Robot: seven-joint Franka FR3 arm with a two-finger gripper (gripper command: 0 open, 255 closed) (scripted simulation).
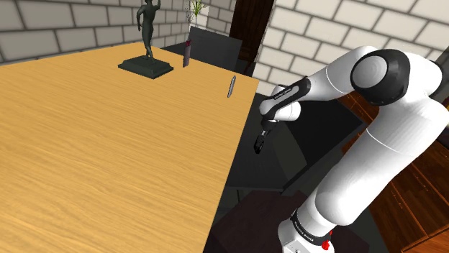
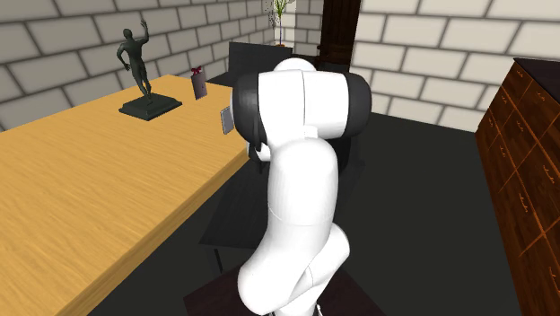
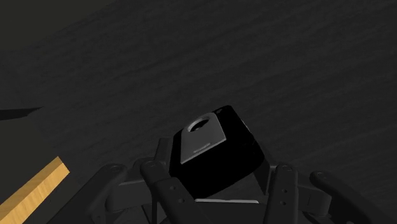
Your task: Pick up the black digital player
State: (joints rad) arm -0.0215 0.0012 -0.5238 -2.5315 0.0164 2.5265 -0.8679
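Observation:
The black digital player [image 3: 219, 153] is a small dark block with a grey face plate and a round ring on it. It sits between the black fingers [image 3: 167, 184] of my gripper [image 3: 222, 188], which clasp it on both sides. In the shoulder view my gripper [image 1: 258, 146] hangs pointing down just past the wooden table's [image 1: 108, 158] right-hand edge, below tabletop height, with a dark bit at its tip. Below the player lies a dark furniture top, and a corner of the table [image 3: 35, 191] shows off to one side.
On the table stand a dark statue of a figure on a base [image 1: 147, 43], a thin grey slab on edge [image 1: 231, 87] near the right-hand rim, and a small reddish item [image 1: 186, 54]. Dark furniture [image 1: 295, 154] sits under the arm. Wooden drawers [image 2: 529, 153] line the second exterior view's right.

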